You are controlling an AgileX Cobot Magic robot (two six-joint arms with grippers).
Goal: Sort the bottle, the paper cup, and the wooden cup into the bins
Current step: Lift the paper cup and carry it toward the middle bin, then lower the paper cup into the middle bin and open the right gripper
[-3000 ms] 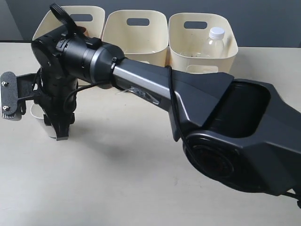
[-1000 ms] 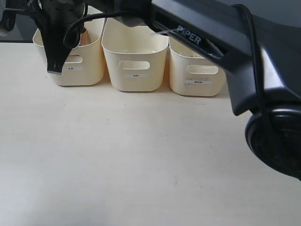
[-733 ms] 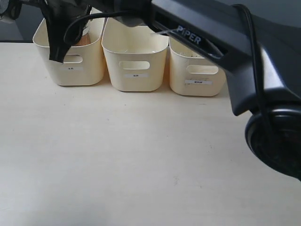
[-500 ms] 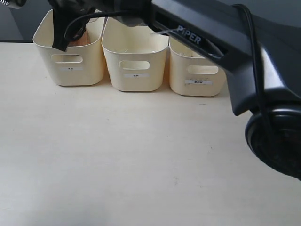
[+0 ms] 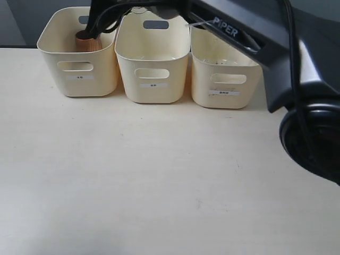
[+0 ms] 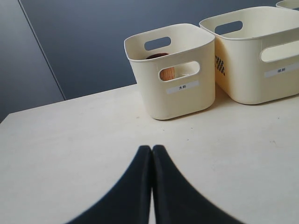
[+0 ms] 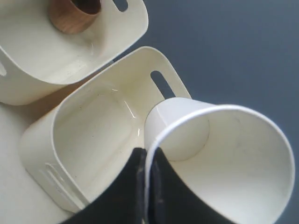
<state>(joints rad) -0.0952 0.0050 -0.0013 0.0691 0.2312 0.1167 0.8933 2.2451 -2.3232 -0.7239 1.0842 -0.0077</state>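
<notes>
Right gripper (image 7: 146, 157) pinches paper cup (image 7: 233, 172) rim — above middle bin (image 7: 88, 133).

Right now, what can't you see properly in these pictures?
- Bottle: not seen anywhere. In the exterior view, the black arm covers the right bin's inside.
- Paper cup: hidden behind that arm in the exterior view.
- Bin labels: too small to read in the exterior view.
- Wooden cup: lower part behind the left bin's wall.

Robotics test station: bare cream desk (image 5: 133, 191), plain dark grey wall (image 6: 79, 42), three labelled cream bins (image 5: 153, 61) in a row, black arm (image 5: 276, 32) marked PIPER.
</notes>
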